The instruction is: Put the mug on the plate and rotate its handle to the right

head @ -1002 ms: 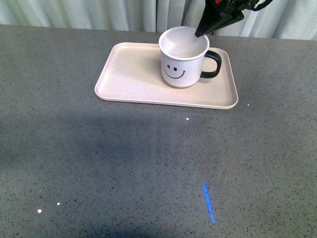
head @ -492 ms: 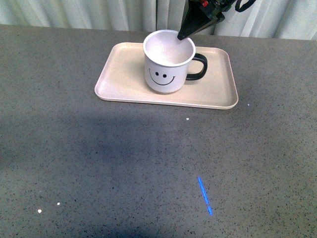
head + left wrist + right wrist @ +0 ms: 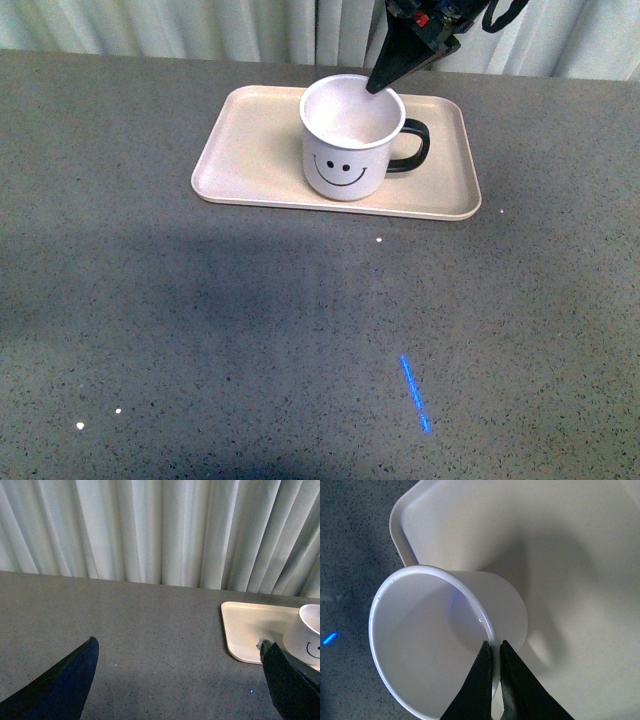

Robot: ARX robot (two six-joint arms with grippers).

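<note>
The white mug (image 3: 348, 148) with a black smiley face hangs tilted just over the pink-beige plate (image 3: 250, 150) at the far side of the table. Its black handle (image 3: 417, 147) points right. My right gripper (image 3: 376, 86) comes down from above and is shut on the mug's far rim. In the right wrist view the two black fingers (image 3: 481, 670) pinch the rim of the mug (image 3: 430, 650), one inside and one outside, over the plate (image 3: 570, 555). My left gripper (image 3: 177, 650) is open and empty above the table, left of the plate (image 3: 250, 630); the mug's edge (image 3: 307, 635) shows there.
The grey speckled table (image 3: 250, 330) spreads in front of the plate. A blue light streak (image 3: 414, 394) lies on it near the front right. Pale curtains (image 3: 160, 530) hang behind the table's far edge.
My right gripper carried the mug left above the plate, then back a little to the right. The mug now hangs tilted over the plate's middle, handle still pointing right.
</note>
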